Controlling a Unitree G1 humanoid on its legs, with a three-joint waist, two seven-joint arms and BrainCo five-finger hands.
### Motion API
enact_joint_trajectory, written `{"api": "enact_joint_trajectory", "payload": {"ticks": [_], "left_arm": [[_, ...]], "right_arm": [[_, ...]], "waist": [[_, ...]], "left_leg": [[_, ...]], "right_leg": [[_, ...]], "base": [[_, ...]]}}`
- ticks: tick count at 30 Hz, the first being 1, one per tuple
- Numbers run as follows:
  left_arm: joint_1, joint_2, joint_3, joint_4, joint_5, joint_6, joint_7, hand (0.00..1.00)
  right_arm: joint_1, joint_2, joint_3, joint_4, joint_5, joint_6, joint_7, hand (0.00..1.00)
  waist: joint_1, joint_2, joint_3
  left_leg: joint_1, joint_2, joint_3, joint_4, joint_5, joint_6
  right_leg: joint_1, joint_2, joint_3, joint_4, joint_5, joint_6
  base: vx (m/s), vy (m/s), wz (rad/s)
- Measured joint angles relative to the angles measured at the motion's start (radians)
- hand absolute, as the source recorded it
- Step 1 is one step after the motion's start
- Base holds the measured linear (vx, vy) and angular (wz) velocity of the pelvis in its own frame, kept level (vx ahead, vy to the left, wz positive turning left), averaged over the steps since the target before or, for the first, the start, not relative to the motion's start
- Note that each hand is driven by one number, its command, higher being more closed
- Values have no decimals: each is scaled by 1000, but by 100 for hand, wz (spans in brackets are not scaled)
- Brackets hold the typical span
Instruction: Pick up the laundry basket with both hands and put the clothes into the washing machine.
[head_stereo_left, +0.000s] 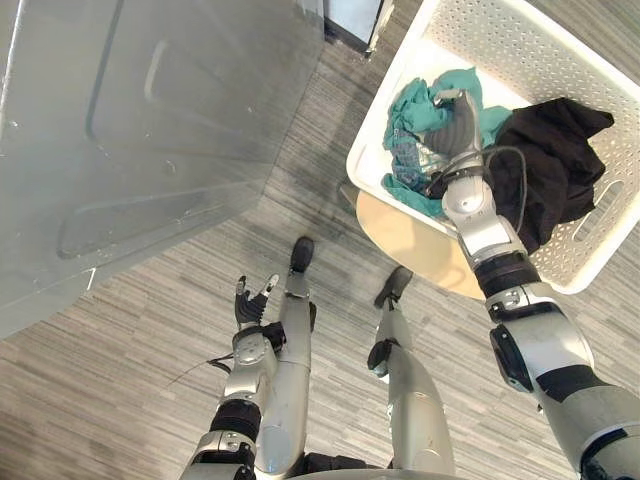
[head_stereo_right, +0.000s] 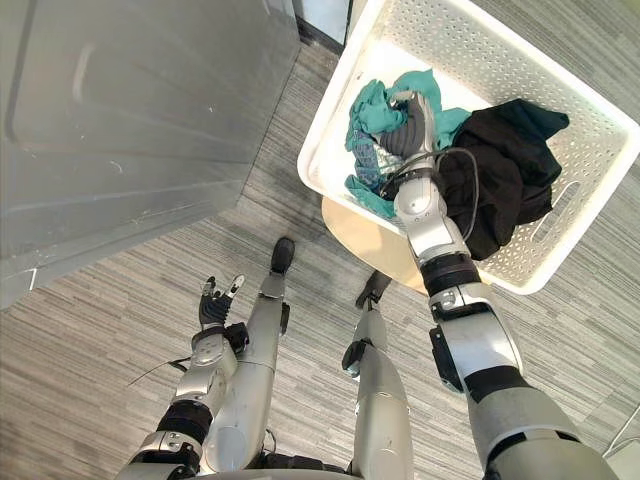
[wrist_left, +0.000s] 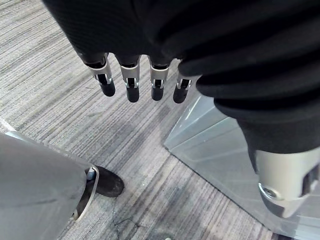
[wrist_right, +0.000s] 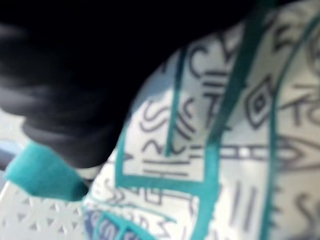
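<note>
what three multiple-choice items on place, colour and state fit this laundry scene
1. Where is the right hand? A on the floor; B in the white laundry basket, on the teal garment; C on the grey machine.
2. What colour is the second garment, beside the teal one? A red; B black; C yellow.
3. How is the left hand? A open, empty; B shut on the basket's handle; C shut on cloth.
Answers: 1 B, its arm reaches into the basket; 2 B, it lies dark beside the arm; 3 A, its fingers hang straight, holding nothing.
</note>
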Motion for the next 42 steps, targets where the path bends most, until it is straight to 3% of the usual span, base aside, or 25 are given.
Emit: {"api": "enact_joint_trajectory", "payload": {"ticks": [5, 15, 17, 21, 26, 34, 42], "left_arm": [[1, 1, 8, 50, -15, 4, -4, 0], [47, 63, 0, 161, -17, 46, -50, 0], [66, 74, 10, 180, -43, 57, -72, 0], [107, 74, 25, 200, -49, 77, -96, 0], [173, 74, -24, 114, -24, 80, -117, 0], [184, 98, -62, -298, -9, 58, -118, 0], [40, 104, -69, -377, 38, 51, -63, 0]], "right_arm": [[35, -1, -48, -3, 69, 46, -1, 100], [28, -34, -170, -232, 183, 44, -52, 100], [32, -29, -170, -303, 194, 42, -51, 100], [88, 4, -172, -460, 189, 17, -46, 100], [226, 67, -171, -594, 151, -9, -37, 100], [293, 106, -147, -715, 151, -51, 25, 100], [286, 116, -58, -741, 151, -54, 45, 100]], "waist": [[-5, 0, 0], [-55, -1, -3], [-65, -19, -35], [-83, -37, -104], [-100, -51, -243], [-145, -39, -363], [-190, -13, -432]], "left_leg": [[81, 4, 16, -9, 0, 0], [331, -2, 30, -120, 43, -12], [370, -17, 38, -165, 64, -13], [459, -18, 39, -244, 90, -20], [574, -16, 57, -320, 100, -23], [731, -9, 171, -398, 99, -22], [818, -8, 216, -437, 99, -22]], "right_leg": [[64, -1, 31, 0, 0, 0], [251, -3, 41, 0, -3, -1], [271, -18, 40, 0, -31, -23], [326, -16, 34, 0, -49, -26], [394, -18, 49, 0, -74, -21], [454, -18, 146, 0, -87, -16], [497, -15, 182, 0, -90, -13]], "base": [[-27, 28, -8], [-25, -5, 2], [-9, -21, 11], [10, -22, 7], [73, -8, -8], [30, 13, -36], [8, 0, -17]]}}
